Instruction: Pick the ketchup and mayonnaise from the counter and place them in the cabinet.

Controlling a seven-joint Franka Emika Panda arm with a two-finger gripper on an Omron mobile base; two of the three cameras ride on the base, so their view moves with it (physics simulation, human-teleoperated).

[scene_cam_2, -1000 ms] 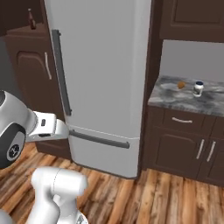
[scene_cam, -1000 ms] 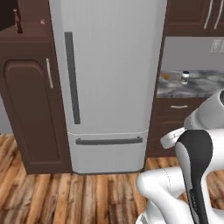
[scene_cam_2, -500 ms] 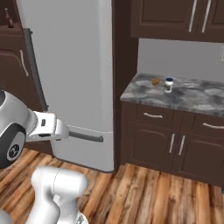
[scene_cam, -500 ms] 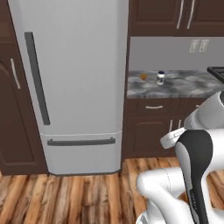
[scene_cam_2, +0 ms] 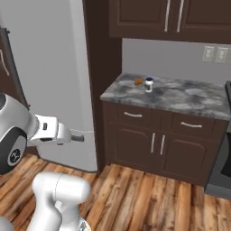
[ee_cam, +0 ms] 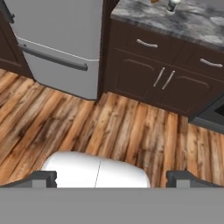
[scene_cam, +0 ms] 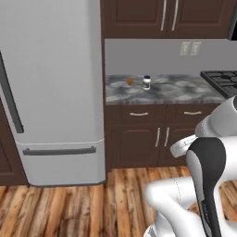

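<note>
Your hand [ee_cam: 112, 178] is spread wide and empty, well short of the surface [scene_cam: 185, 92]. Mayonnaise [scene_cam: 146, 82] sits near its back left corner, ketchup [scene_cam: 130, 81] just beside. Both likely light, rigid, slick: pinch the mayonnaise mid-body.

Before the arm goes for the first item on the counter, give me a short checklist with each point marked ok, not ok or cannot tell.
1. Mayonnaise jar upright on the counter: ok.
2. Ketchup bottle identified: cannot tell; just a small orange-brown thing beside the jar.
3. Claw open, nothing between its tips: ok.
4. Claw near enough to the jar to grasp: not ok; it hangs over the wood floor.
5. Nothing else crowding the jar: ok.
</note>
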